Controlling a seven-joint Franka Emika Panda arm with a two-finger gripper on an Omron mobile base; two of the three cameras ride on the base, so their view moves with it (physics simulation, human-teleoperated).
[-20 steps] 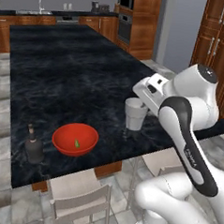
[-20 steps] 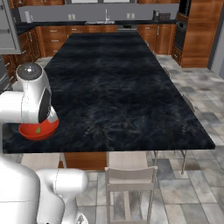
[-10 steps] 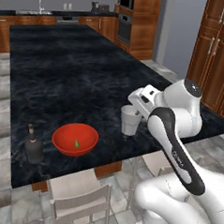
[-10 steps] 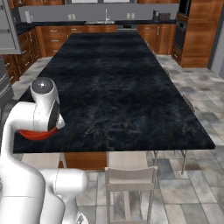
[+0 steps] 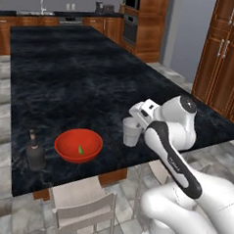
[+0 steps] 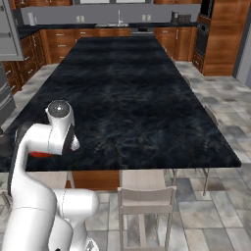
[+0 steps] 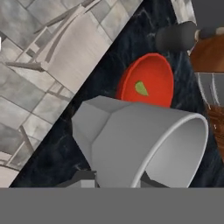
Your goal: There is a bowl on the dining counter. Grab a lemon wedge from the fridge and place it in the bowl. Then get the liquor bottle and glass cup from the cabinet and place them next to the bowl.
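Gripping the unlabelled glass cup [image 5: 131,131], the claw [image 5: 138,121] hangs beside the bowl [image 5: 78,145].

No lettering, label, brand, number or sign can be read anywhere in these views: none on the liquor bottle [image 5: 36,153], the glass cup [image 5: 131,131], or the bowl [image 5: 78,145].

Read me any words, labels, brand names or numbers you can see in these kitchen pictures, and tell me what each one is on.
None: no readable text in any view.
The liquor bottle shows no label.
The glass cup and the bowl are plain.
The dark strip on the robot's forearm carries a small pale mark, too blurred to read.
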